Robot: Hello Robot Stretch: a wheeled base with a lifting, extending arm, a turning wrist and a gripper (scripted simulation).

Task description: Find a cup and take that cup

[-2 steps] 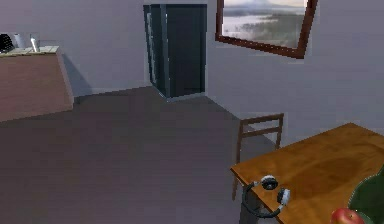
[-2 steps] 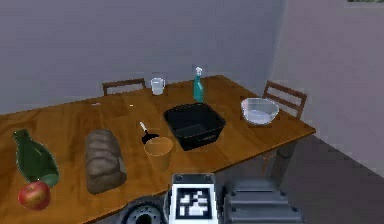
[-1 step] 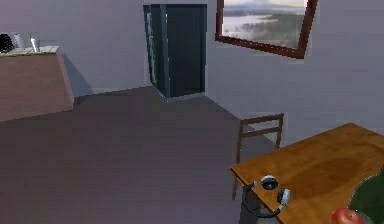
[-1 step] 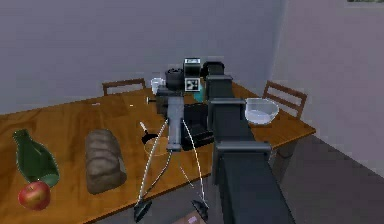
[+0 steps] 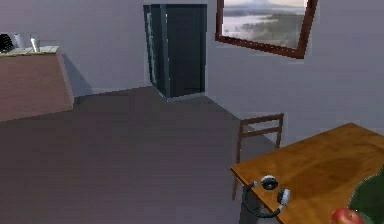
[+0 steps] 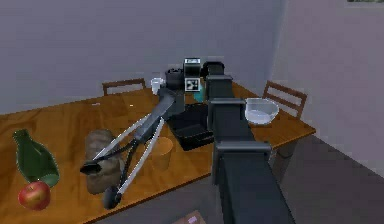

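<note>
In the arm side view my gripper (image 6: pixel 105 178) reaches down and left over the wooden table (image 6: pixel 70 125), its dark body below two white marker squares (image 6: pixel 195 86). Its thin fingers (image 6: pixel 120 140) run past a brown loaf-like lump (image 6: pixel 97 148) and a round tan thing (image 6: pixel 161 150) lying on the tabletop. I cannot tell whether it holds anything. A small pale cup-like thing (image 6: pixel 157 87) stands near the table's far edge, beside the markers.
A green bottle (image 6: pixel 35 157) and a red apple (image 6: pixel 35 195) lie at the table's left, a white bowl (image 6: pixel 260 110) at its right, with chairs (image 6: pixel 125 86) behind. Ahead are open floor, a dark cabinet (image 5: pixel 175 50), a counter (image 5: pixel 30 85), a chair (image 5: pixel 260 135) and the table's corner (image 5: pixel 320 165).
</note>
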